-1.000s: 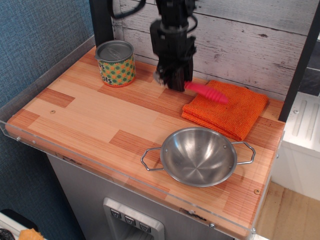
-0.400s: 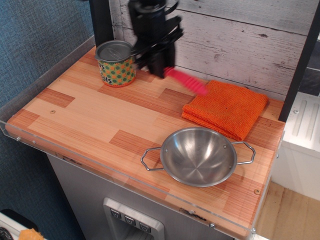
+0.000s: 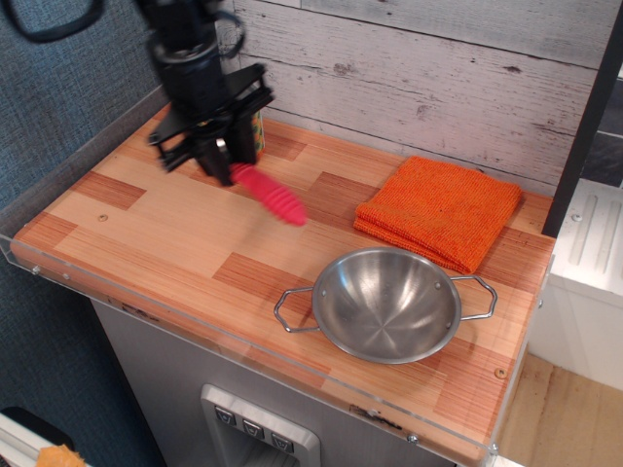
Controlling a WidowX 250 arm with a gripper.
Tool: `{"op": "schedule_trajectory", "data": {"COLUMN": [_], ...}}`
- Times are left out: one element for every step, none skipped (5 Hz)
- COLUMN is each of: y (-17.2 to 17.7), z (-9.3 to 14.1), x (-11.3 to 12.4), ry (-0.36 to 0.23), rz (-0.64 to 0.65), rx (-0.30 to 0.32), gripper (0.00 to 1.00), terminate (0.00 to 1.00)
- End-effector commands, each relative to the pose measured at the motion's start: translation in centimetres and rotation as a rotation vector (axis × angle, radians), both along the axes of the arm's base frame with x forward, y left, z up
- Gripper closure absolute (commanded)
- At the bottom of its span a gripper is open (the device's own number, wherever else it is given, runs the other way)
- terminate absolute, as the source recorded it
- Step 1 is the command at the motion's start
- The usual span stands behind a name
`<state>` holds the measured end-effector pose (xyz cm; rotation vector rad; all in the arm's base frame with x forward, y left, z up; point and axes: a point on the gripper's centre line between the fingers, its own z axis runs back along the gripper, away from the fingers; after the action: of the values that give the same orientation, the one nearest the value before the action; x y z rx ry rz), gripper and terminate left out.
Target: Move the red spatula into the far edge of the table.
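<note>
My black gripper (image 3: 226,165) is shut on the red spatula (image 3: 273,196) and holds it above the left half of the table (image 3: 195,233). The ribbed red-pink handle sticks out from the fingers toward the lower right, tilted down. The metal bowl end is hidden inside the gripper. The spatula looks lifted off the wood, blurred by motion.
A patterned tin can (image 3: 255,131) stands at the back left, mostly hidden behind my gripper. An orange folded cloth (image 3: 440,210) lies at the back right. A steel bowl with two handles (image 3: 385,303) sits at the front right. A white plank wall (image 3: 419,68) backs the table.
My gripper has carried the spatula from over the cloth's edge leftward and toward the front, passing the can. The cloth, bowl and can have not moved.
</note>
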<state>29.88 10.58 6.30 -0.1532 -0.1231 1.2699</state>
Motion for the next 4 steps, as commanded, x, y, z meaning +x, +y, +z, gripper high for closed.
{"op": "schedule_trajectory", "data": {"y": [3.6,5.7,7.0,7.7], "z": [0.5,-0.5,-1.7,-2.7], "x": [-3.7,-5.1,-7.1,-8.5], "ry": [-0.004,0.025,0.070,0.104], "rz": [0.029,0.053,0.094,0.109], "rx": [0.082,0.132,0.144,0.154], "gripper": [1.00,1.00,1.00,1.00], "terminate": [0.00,0.00,0.00,0.00]}}
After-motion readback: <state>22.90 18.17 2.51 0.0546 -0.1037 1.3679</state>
